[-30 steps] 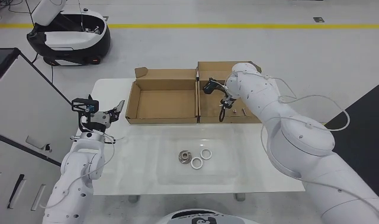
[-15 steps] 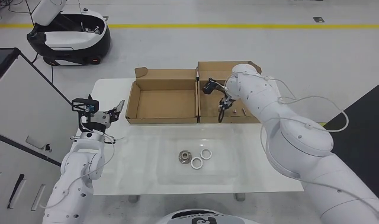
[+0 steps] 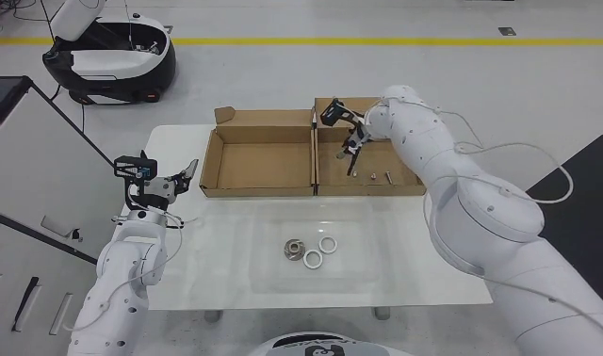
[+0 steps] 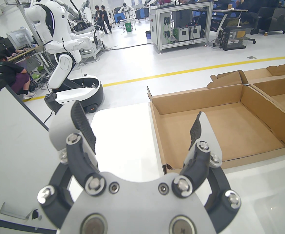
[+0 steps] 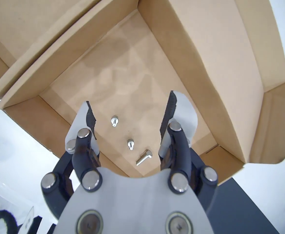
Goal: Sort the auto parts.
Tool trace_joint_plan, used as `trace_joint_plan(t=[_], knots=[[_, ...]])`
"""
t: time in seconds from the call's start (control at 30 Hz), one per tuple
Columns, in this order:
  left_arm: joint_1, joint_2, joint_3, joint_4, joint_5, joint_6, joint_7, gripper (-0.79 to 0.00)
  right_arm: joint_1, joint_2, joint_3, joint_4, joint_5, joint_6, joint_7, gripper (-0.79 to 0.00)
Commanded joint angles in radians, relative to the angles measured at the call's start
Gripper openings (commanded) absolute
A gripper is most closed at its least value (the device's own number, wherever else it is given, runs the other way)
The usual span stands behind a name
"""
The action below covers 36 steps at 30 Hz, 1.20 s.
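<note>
On the white table, inside a faint clear tray (image 3: pixel 363 279), lie a metal flanged part (image 3: pixel 293 250) and two white rings (image 3: pixel 327 245) (image 3: pixel 311 259). Two open cardboard boxes stand at the back. The left box (image 3: pixel 256 164) (image 4: pixel 220 125) is empty. The right box (image 3: pixel 377 158) (image 5: pixel 137 57) holds three small bolts (image 5: pixel 114 120) (image 5: pixel 130 144) (image 5: pixel 144 157). My right gripper (image 3: pixel 354 161) (image 5: pixel 130 98) hangs open above the right box floor, with the bolts below it and nothing held. At the table's left edge my left gripper (image 3: pixel 185 177) (image 4: pixel 137 108) is raised and open, pointing towards the left box.
A white slanted panel (image 3: pixel 42 172) stands just left of the table beside my left arm. Another robot on a wheeled base (image 3: pixel 113 59) is parked on the floor behind, before a yellow floor line (image 3: pixel 377 41). Bare table lies between tray and boxes.
My right gripper has drawn back from the box's near wall towards the far side, rising a little, and is opening. The left arm and the parts on the table have not moved.
</note>
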Motion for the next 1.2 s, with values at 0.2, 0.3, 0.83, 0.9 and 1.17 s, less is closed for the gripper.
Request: trace_joint_plan(t=[0.2, 0.3, 0.83, 0.9, 1.17], knots=[[0.0, 0.0, 0.0, 0.0, 0.0, 0.0, 0.0, 0.0, 0.026, 0.027, 0.032, -0.01, 0.015, -0.082, -0.134, 0.0], [0.0, 0.0, 0.0, 0.0, 0.0, 0.0, 0.0, 0.0, 0.034, 0.038, 0.051, -0.021, 0.039, -0.131, -0.171, 0.0], [0.0, 0.0, 0.0, 0.0, 0.0, 0.0, 0.0, 0.0, 0.036, 0.143, 0.161, -0.192, 0.159, -0.351, -0.27, 0.0], [0.0, 0.0, 0.0, 0.0, 0.0, 0.0, 0.0, 0.0, 0.02, 0.168, 0.178, -0.252, 0.182, -0.351, -0.263, 0.0], [0.0, 0.0, 0.0, 0.0, 0.0, 0.0, 0.0, 0.0, -0.105, 0.328, 0.306, -0.572, 0.333, -0.351, -0.161, 0.0]])
